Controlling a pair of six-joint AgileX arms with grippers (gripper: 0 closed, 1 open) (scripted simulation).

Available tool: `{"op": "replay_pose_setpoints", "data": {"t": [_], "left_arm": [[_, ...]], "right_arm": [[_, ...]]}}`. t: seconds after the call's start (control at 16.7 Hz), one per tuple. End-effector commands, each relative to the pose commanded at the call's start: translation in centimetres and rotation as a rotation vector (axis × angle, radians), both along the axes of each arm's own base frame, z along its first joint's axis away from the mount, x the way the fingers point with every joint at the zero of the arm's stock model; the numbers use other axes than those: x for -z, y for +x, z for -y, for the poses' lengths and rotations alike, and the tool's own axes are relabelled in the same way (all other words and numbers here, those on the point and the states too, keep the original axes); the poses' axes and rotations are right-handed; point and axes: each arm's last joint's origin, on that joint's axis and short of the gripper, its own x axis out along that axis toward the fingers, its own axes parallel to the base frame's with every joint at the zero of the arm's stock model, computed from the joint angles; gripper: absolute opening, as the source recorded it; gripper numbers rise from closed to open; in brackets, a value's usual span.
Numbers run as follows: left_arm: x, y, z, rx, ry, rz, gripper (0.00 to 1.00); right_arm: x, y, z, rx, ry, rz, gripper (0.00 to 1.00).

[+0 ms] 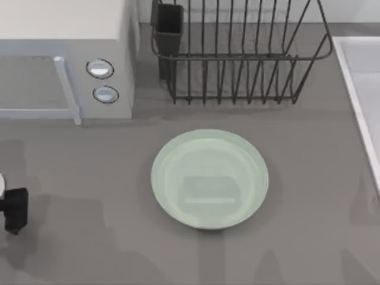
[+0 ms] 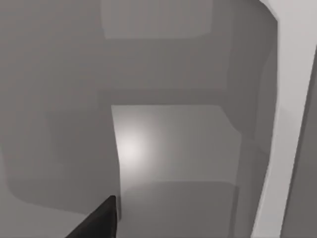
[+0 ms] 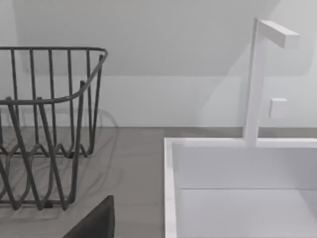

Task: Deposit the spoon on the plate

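Observation:
The pale mint-green plate lies flat in the middle of the grey table with nothing on it. The spoon is out of view. My left gripper is a dark shape at the table's left edge, well to the left of the plate and a little nearer the front. A dark part of it shows low in the left wrist view over bare grey surface. A dark part of my right gripper shows low in the right wrist view, facing the rack and the sink.
A white microwave stands at the back left. A dark wire dish rack with a black cup is behind the plate. A white sink with a faucet borders the right side.

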Motion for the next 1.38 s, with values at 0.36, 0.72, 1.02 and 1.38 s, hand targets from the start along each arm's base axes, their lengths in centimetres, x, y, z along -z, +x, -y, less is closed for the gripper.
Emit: {"op": "replay_pose_setpoints", "data": {"t": [0.36,0.72,1.02,1.38], "left_arm": [[-2.2,0.2,0.0,0.003,0.006,0.035,0.0],[-7.0,0.8,0.0,0.01,0.004,0.023,0.0],[-11.8,0.2,0.0,0.004,0.005,0.029,0.0],[-12.0,0.2,0.0,0.004,0.006,0.03,0.0]], "right_arm": [[0.0,0.0,0.0,0.0,0.0,0.0,1.0],[0.0,0.0,0.0,0.0,0.0,0.0,1.0],[0.0,0.0,0.0,0.0,0.0,0.0,1.0],[0.0,0.0,0.0,0.0,0.0,0.0,1.0]]}}
